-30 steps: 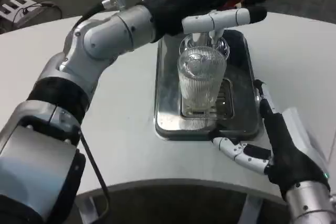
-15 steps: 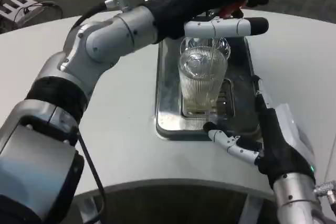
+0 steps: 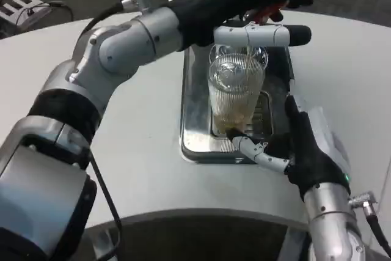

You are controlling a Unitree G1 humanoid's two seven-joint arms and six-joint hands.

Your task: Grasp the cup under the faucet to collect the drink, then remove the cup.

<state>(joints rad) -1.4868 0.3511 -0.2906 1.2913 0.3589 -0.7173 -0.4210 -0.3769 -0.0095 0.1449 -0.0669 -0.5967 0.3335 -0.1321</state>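
Right hand (image 3: 305, 154): fingers apart, holding nothing, one fingertip just at the cup's base on its near side. Left hand (image 3: 244, 1): reaches over the faucet (image 3: 259, 33), fingers lying on the tap; whether they clasp it cannot be told.

Cup (image 3: 235, 93): clear ribbed glass, upright on the drip tray (image 3: 195, 120) under the spout, a shallow layer of yellowish drink in the bottom.

Assessment: glass is rigid, breakable, likely slick; ribs should aid friction. Weight rises as it fills. Recommend a wrap at mid-body, below the rim, kept vertical. The tray sits on the white surface (image 3: 140, 169).
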